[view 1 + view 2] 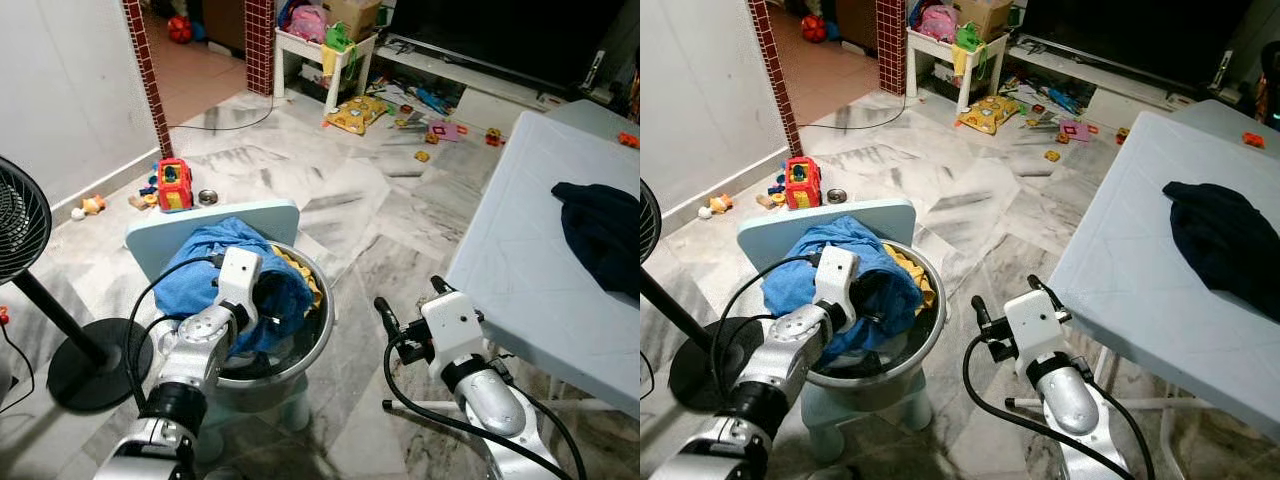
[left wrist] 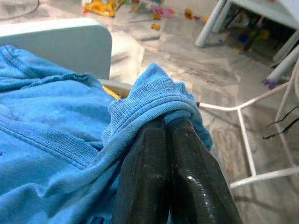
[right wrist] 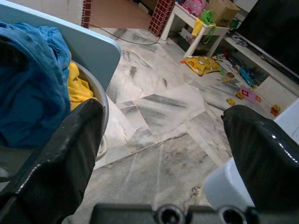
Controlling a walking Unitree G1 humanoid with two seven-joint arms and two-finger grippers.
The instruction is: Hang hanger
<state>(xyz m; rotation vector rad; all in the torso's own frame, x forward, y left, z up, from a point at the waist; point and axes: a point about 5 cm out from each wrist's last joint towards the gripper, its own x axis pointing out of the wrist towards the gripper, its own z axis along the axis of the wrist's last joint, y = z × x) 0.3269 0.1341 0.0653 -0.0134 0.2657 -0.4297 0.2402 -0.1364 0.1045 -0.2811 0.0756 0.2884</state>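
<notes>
The left gripper point(image 2: 163, 123) has its 2 fingers point(image 2: 145, 168) pressed together on a fold of the blue shirt point(image 1: 205, 270), which is heaped in a metal basin point(image 1: 315, 335) on a pale blue chair point(image 1: 220, 222); a yellow cloth point(image 3: 79, 86) lies under the shirt at the basin's rim. The right gripper point(image 1: 410, 305) hovers low between the basin and the white worktop point(image 1: 530, 240), its fingers point(image 3: 60, 158) spread wide apart over the marble floor point(image 1: 340, 200). A dark garment point(image 1: 1225, 240) lies crumpled on the worktop. Toys point(image 1: 173, 185) litter the floor beyond.
</notes>
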